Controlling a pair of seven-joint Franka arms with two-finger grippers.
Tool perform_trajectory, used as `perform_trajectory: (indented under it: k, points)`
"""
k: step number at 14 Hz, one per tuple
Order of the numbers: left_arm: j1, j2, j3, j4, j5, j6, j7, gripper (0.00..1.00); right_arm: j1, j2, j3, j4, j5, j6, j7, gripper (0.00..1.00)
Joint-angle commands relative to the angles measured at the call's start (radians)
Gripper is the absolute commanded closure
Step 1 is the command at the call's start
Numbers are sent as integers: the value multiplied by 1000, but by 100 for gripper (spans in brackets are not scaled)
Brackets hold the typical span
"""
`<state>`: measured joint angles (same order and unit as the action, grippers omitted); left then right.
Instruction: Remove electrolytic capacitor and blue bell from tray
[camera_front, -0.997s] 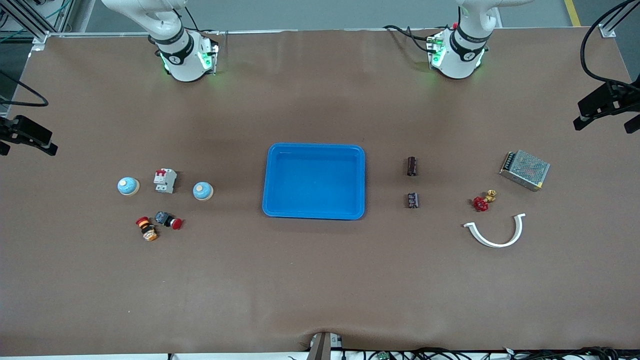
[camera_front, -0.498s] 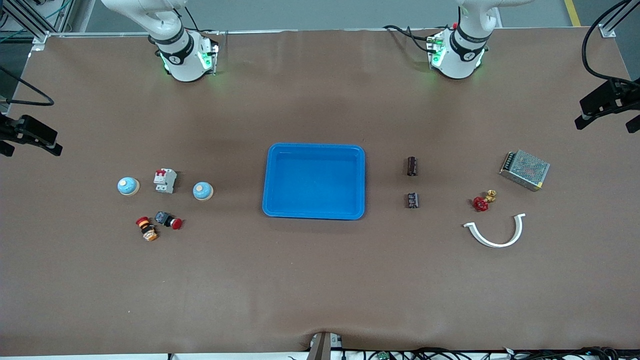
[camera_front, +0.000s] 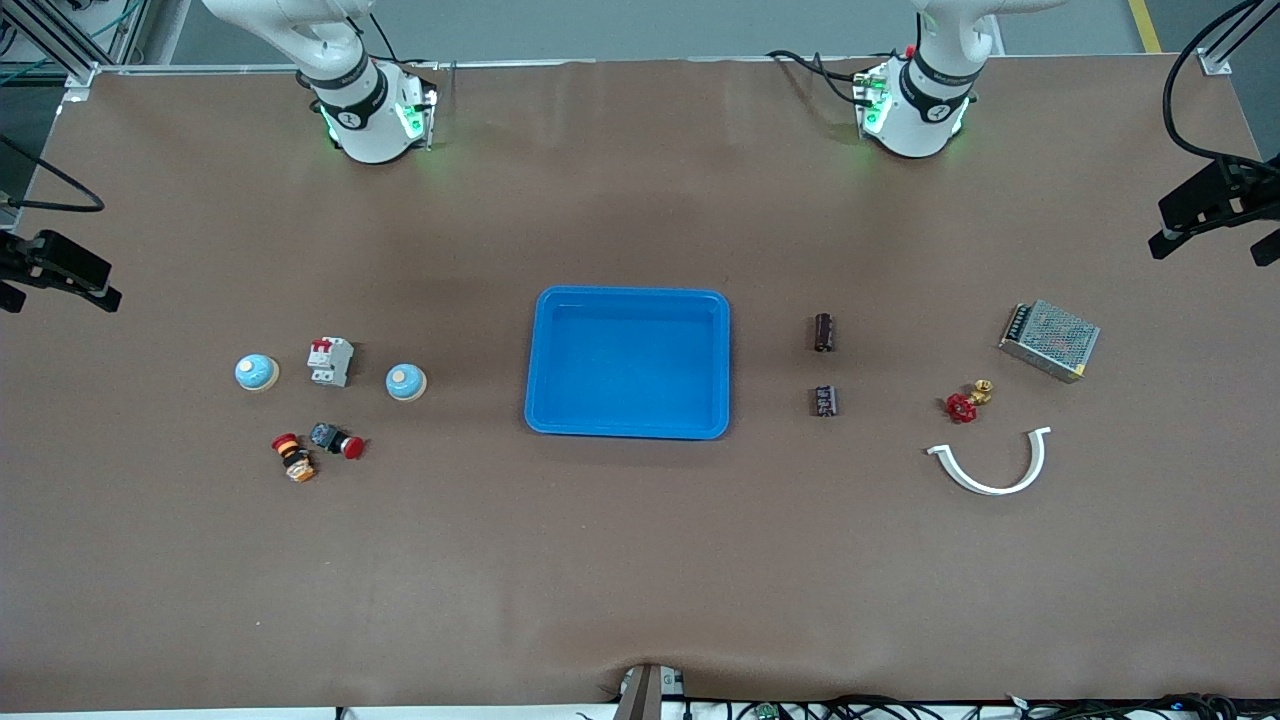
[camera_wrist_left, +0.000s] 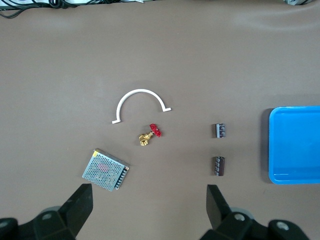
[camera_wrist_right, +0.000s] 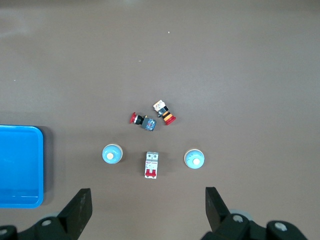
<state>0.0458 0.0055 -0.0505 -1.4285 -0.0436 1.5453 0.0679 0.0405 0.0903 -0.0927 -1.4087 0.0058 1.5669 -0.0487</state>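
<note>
Two dark capacitors (camera_front: 824, 332) (camera_front: 825, 401) lie toward the left arm's end of the table, beside the blue tray (camera_front: 628, 296). Two light-blue bells (camera_front: 257, 372) (camera_front: 406, 381) sit toward the right arm's end, with a white breaker (camera_front: 330, 361) between them. My left gripper (camera_wrist_left: 150, 200) hangs open high over bare table, with the capacitors (camera_wrist_left: 218, 165) off to one side of it. The right gripper (camera_wrist_right: 147, 200) is also open, high over bare table close to the bells (camera_wrist_right: 112, 154) (camera_wrist_right: 194, 158). Neither gripper holds anything.
Two red push buttons (camera_front: 293, 456) (camera_front: 336, 440) lie nearer the front camera than the bells. A metal power supply (camera_front: 1049, 340), a red-handled brass valve (camera_front: 966, 401) and a white curved bracket (camera_front: 992, 468) lie at the left arm's end.
Both grippers have only drifted slightly. Nothing on the table has moved.
</note>
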Motion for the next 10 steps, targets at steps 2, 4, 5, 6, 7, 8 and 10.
perform_trajectory:
  k: [2, 4, 5, 6, 7, 8, 10]
  points:
    - [5, -13, -3, -3, -22, 4, 21, 0, -10, 5, 4, 16, 10, -4, 10, 0]
    - [6, -10, -6, 0, -22, 4, 21, 0, -39, 2, 10, 13, 16, -4, 10, 0]
    - [6, -9, -5, 2, -24, 4, 21, 0, -54, -3, 10, 10, 45, -2, 6, 0]
    - [6, -7, -6, 2, -24, 4, 21, 0, -72, -6, 10, 2, 81, -1, 1, 0]
    - [6, -4, -6, 2, -24, 4, 21, 0, -89, -14, 10, -6, 106, 8, 0, 0]
    - [6, -2, -5, 2, -22, 4, 21, 0, -90, -17, 10, -15, 111, 12, -2, 0]
    - [6, -1, -5, 2, -22, 4, 21, 0, -83, -29, 8, -38, 109, 33, -2, 0]
